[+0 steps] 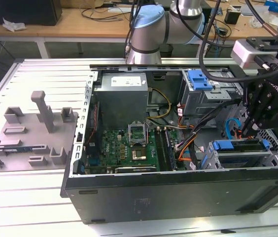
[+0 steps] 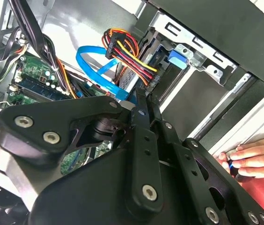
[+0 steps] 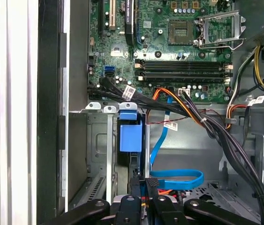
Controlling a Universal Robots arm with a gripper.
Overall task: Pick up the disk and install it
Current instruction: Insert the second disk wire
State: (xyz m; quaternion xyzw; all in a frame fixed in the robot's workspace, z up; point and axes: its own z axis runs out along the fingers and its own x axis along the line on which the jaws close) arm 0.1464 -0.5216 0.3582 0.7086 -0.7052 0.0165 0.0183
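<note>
I see the disk [image 1: 237,145] seated lengthwise in the drive cage [image 1: 242,158], directly below my end effector [image 1: 250,131]; its fingers are nearly closed.

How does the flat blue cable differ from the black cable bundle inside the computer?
The blue cable is one flat band curled into a loop; the black bundle is many round wires running fairly straight. The blue cable is bright, the black bundle dark. Both lie inside the open case.
</note>
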